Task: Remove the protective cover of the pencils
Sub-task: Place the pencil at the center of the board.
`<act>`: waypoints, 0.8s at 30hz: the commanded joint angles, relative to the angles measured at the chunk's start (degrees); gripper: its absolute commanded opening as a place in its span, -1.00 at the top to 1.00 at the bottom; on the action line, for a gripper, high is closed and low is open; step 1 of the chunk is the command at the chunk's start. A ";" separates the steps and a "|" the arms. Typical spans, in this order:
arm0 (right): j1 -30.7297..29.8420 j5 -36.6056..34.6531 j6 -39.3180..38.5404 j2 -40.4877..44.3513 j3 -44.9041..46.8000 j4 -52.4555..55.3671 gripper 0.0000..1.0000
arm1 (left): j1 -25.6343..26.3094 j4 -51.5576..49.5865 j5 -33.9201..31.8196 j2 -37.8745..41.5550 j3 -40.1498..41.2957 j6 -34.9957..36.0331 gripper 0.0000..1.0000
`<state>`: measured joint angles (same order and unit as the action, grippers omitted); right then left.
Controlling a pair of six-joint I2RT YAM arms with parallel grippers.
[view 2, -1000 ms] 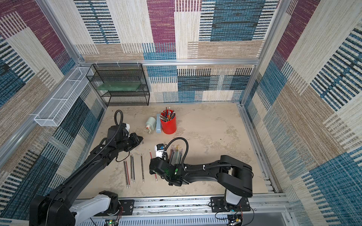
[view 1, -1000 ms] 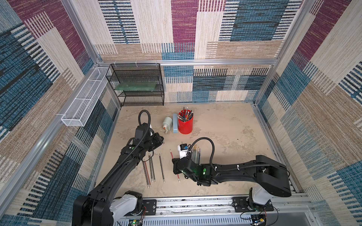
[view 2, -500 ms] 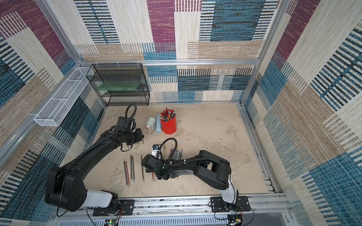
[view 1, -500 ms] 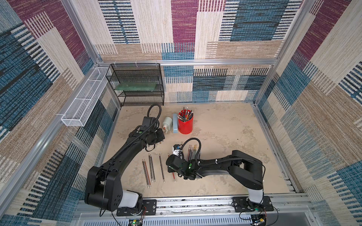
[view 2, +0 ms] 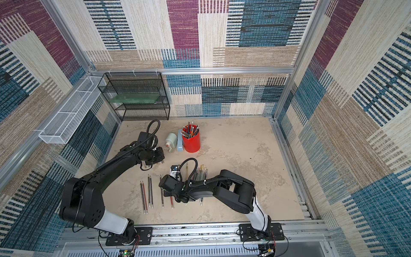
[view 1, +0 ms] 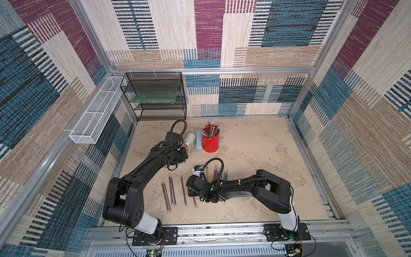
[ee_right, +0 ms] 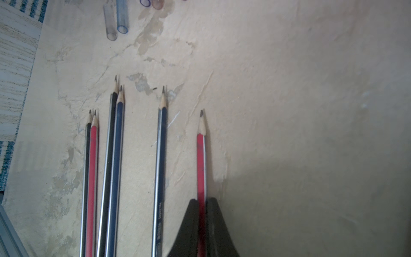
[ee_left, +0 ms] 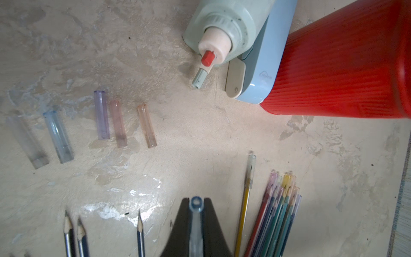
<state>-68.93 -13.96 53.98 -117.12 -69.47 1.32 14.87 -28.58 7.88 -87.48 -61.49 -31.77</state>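
Left wrist view: my left jaws are clamped on a bluish clear cover point(ee_left: 196, 213), its rear cut off by the frame. 5 loose covers point(ee_left: 119, 123) lie on the surface point(ee_left: 200, 138), with capped pencils point(ee_left: 275, 211) nearby, a bit blurry. On the other wrist cam, right jaws pinch a bare-tipped red pencil point(ee_right: 200, 160), eraser end hidden.

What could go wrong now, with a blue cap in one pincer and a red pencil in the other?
1. The blue cap in the left pincer is round; released near the five loose caps, it might roll or knock them.
2. The red pencil in the right pincer may land crooked across the neighbouring blue pencil.
3. The capped pencils lie overlapped, so the next grasp may catch two.
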 commanded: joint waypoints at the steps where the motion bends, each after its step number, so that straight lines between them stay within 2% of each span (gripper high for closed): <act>1: -0.61 1.89 0.69 -0.78 -0.87 0.13 0.98 | -0.05 -0.60 0.29 -0.19 -0.78 0.91 1.00; 12: -0.94 2.35 0.44 -3.11 -3.92 1.75 0.86 | -0.10 -0.82 0.75 -0.58 -1.30 0.70 1.00; 21: -0.78 2.44 0.35 -2.98 -3.91 1.84 0.46 | -0.08 -0.16 1.07 -1.86 -1.43 0.52 1.00; 24: -0.75 2.35 0.11 -2.81 -4.09 2.06 0.42 | -0.08 -0.20 1.10 -3.09 -1.83 0.48 1.00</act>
<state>-69.71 -11.92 53.98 -119.77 -73.36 0.78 14.85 -28.93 8.16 -89.80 -62.59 -31.77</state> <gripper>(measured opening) 0.292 0.109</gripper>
